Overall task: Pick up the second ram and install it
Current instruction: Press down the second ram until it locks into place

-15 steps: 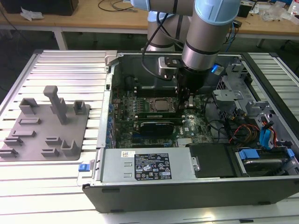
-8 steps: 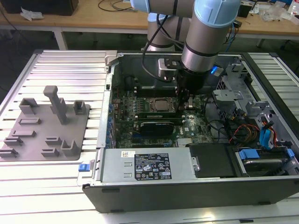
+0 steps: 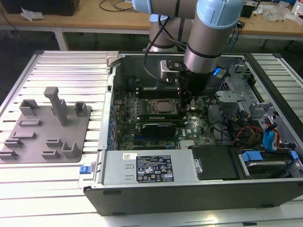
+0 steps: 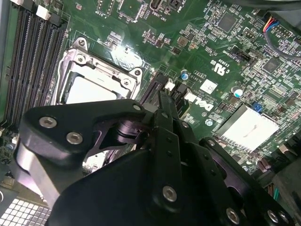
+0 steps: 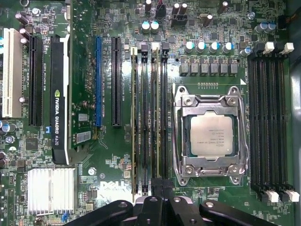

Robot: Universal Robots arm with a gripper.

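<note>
At the exterior view's left, a grey fixture plate [image 3: 45, 130] lies on the counter [image 3: 71, 71]. Mid-frame, inside the computer case [image 3: 189, 189], the tool [image 3: 187, 105] stands shut at the end of the second ram [image 5: 154, 122], upright in its slot beside the processor [image 5: 211, 136].

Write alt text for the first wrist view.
Looking straight down at a green motherboard, the black pincer sits at the end of memory slots beside the CPU socket, with RAM sticks seated edge-on. A black graphics card stands further over.
</note>
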